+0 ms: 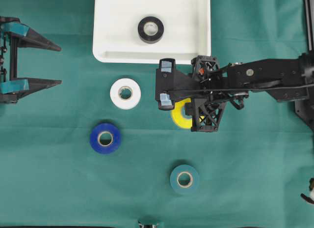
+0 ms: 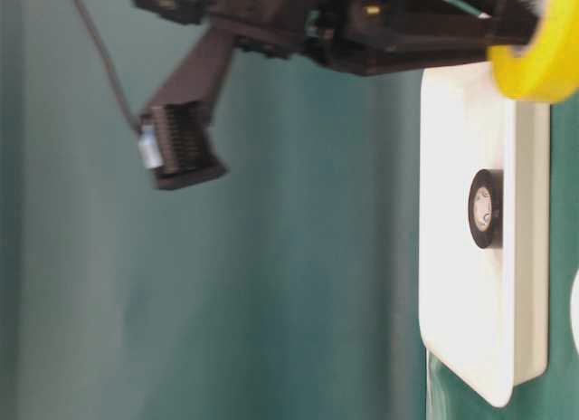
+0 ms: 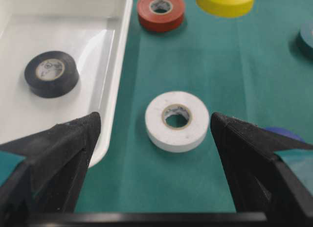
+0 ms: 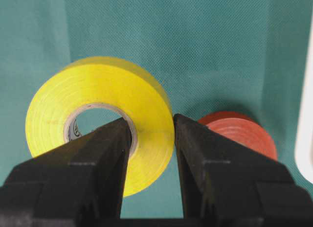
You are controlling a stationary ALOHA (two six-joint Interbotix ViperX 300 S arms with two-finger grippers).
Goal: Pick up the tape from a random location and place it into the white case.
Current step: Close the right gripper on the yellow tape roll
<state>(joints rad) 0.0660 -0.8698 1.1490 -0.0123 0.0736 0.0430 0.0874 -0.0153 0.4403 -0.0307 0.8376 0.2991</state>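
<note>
My right gripper [image 4: 151, 122] is shut on a yellow tape roll [image 4: 100, 97], one finger through its hole and the other on its outer face. From overhead, the yellow tape roll [image 1: 179, 115] peeks out under the right arm, just below the near rim of the white case [image 1: 147, 56]. A black tape roll [image 1: 150, 29] lies flat inside the case. My left gripper [image 1: 59, 65] stands open at the far left edge, holding nothing. In the left wrist view, the left gripper [image 3: 154, 122] frames a white tape roll [image 3: 177, 120] lying farther out on the cloth.
On the green cloth lie the white tape roll [image 1: 125, 93], a blue roll [image 1: 105, 138] and a teal roll [image 1: 184, 179]. A red roll [image 4: 239, 134] sits on the cloth beside the yellow one, close to the case's corner [image 3: 120, 65].
</note>
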